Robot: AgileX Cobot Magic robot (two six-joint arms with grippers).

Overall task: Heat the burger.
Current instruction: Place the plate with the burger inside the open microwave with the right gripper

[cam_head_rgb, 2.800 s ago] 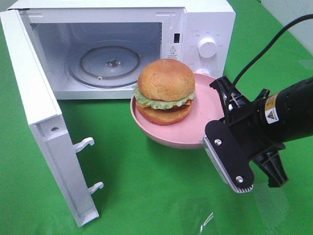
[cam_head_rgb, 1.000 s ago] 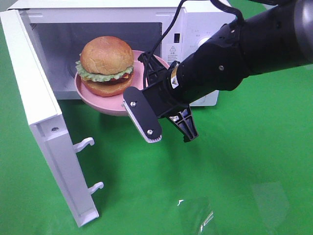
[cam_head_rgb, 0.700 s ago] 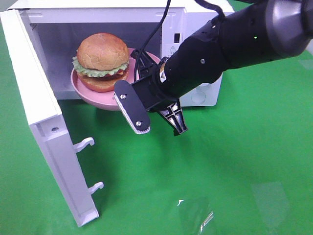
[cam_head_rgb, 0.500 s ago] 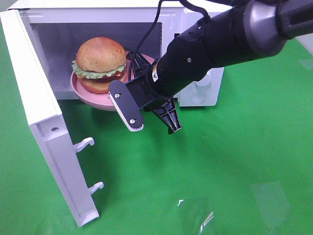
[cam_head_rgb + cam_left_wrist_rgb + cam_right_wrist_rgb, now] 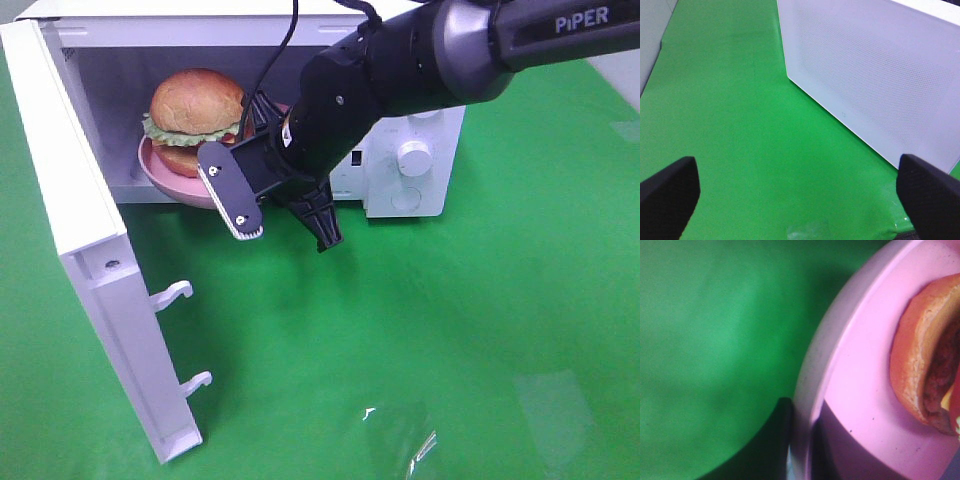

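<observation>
The right jaws are clamping the rim of the pink plate (image 5: 163, 184), holding it in the mouth of the open microwave (image 5: 420, 150). The burger (image 5: 195, 105) is sitting on that plate, just inside the cavity, beside the swung-out door (image 5: 70, 220). The left jaws are gaping wide above the green counter (image 5: 740, 125), gripping nothing.

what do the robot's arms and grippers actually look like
The right arm is a rounded glossy black tube with white PiPER lettering and a black cable. The right gripper has a flat black plate, two silver screws and a pale ribbed edge. The left gripper shows only rounded black jaws.
</observation>
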